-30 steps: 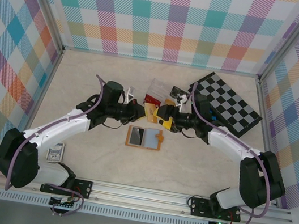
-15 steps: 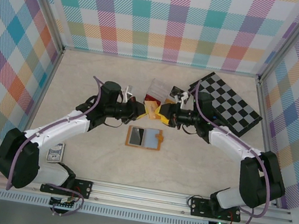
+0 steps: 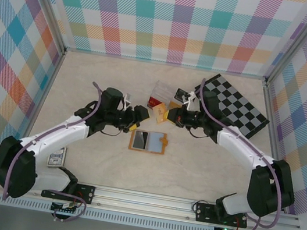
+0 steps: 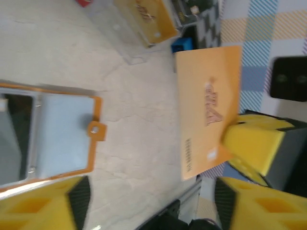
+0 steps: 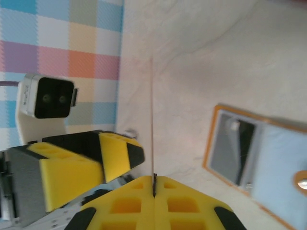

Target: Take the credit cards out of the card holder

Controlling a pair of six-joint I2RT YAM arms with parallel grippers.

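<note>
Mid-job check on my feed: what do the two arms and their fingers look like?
The left arm and right arm match: white shells on the links, black joints and black bases bolted to a metal rail. A purple cable runs along each. The fingers are yellow blocks moulded with square pockets, on black mounts. A white camera box sits on the left wrist.

Orange card (image 4: pixel 206 110) from left fingers (image 4: pixel 43 211) into right fingers (image 5: pixel 187 203)
</note>
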